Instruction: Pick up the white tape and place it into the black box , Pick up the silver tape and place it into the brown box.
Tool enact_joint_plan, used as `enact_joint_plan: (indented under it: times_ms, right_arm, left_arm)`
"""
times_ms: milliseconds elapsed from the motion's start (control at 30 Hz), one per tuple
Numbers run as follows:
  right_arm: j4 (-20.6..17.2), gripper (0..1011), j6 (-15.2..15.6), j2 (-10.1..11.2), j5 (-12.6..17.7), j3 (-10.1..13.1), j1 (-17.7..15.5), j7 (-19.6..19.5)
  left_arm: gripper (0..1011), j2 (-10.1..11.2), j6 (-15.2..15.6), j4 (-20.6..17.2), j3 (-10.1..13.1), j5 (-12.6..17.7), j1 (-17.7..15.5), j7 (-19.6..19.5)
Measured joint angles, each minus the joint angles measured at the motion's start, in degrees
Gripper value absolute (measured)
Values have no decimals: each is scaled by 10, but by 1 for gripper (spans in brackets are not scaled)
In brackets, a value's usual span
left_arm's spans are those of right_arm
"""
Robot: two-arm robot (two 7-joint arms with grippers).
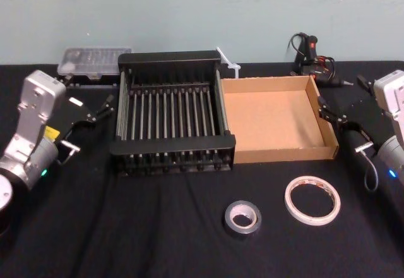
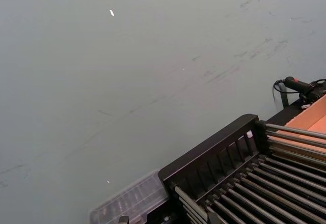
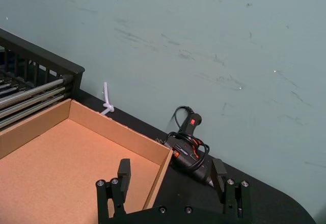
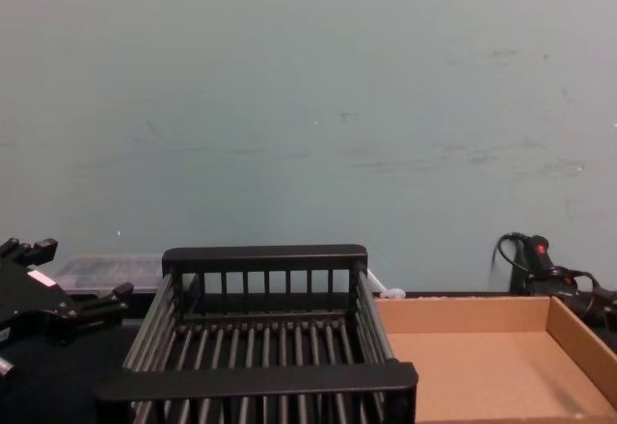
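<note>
**Q:** Where are the rolls?
**A:** The white tape (image 1: 312,200) lies flat on the near black cloth (image 1: 158,234), right of centre. The silver tape (image 1: 243,218) lies just to its left.

**Q:** Progress?
**A:** None, by my reading. The black box (image 1: 173,146) and the brown box (image 1: 284,149) stand side by side farther back, both empty, so both picks remain. The left gripper (image 1: 101,109) left of the black box and the right gripper (image 1: 330,110) by the brown box's right wall are spread and hold nothing.

**Q:** The views?
**A:** The head view supplies the rolls. The right wrist view supplies the parted fingers (image 3: 124,169).

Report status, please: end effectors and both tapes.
Left end effector open beside black box; right end effector open beside brown box. White tape, silver tape flat on table, untouched.
</note>
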Motion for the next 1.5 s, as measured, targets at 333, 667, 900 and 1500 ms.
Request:
enact_joint_plan:
  times_ms: [333,667,900,1500]
  right_arm:
    - [0,1002,0,0,0,0,0,0]
    - [0,1002,0,0,0,0,0,0]
    - [0,1002,0,0,0,0,0,0]
    - [-8,1002,0,-1,4,13,-8,7]
  left_arm:
    - [1001,0,0,0,0,0,0,0]
    - [1001,0,0,0,0,0,0,0]
    - [1001,0,0,0,0,0,0,0]
    - [1001,0,0,0,0,0,0,0]
